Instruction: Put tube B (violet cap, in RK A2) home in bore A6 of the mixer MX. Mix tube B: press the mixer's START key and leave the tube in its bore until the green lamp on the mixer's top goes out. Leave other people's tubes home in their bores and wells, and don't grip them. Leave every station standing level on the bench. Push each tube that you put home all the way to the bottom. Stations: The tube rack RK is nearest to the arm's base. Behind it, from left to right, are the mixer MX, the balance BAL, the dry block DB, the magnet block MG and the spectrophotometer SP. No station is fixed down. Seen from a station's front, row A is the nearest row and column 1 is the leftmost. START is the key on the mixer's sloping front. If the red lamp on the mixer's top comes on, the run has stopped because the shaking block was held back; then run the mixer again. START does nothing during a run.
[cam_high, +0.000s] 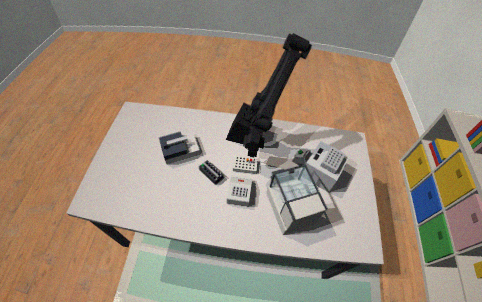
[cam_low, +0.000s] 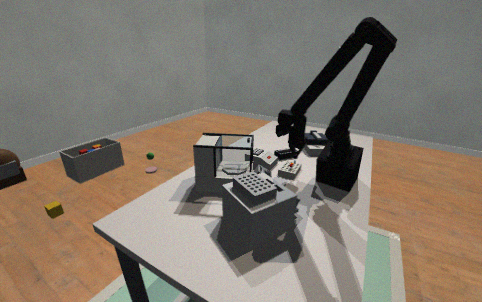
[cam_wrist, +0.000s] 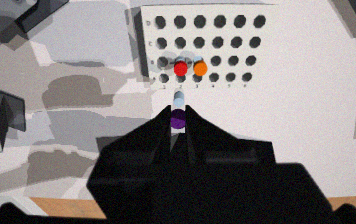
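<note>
1. Top view: black jointed arm (cam_high: 274, 87) reaches down over a small white tube rack (cam_high: 246, 163) on the pale grey counter (cam_high: 150, 200). Right of the rack sits a light grey mixer with a perforated top block (cam_high: 331, 161) and a green lamp (cam_high: 300, 152) at its corner. A glass-walled balance box (cam_high: 299, 197) stands in front of it, with a grey dry block bearing a red strip (cam_high: 240, 191), a dark slim magnet block (cam_high: 211, 171) and a dark spectrophotometer (cam_high: 175, 146) further left. The tool's tip is hidden under the arm.
2. Exterior view: the black tool (cam_low: 291, 150) hangs above the rack (cam_low: 290, 169), beside the arm's black base (cam_low: 340, 167). The tube is too small to make out here.
3. Wrist view: the two black fingers are clamped on a clear tube with a violet round cap (cam_wrist: 177, 120). Its pale bluish body points away toward the rack's front row and is held clear of the bores, just in front of column 2. A red-capped tube (cam_wrist: 180, 68) and an orange-capped tube (cam_wrist: 200, 68) sit in the second row of the rack (cam_wrist: 280, 50).
</note>
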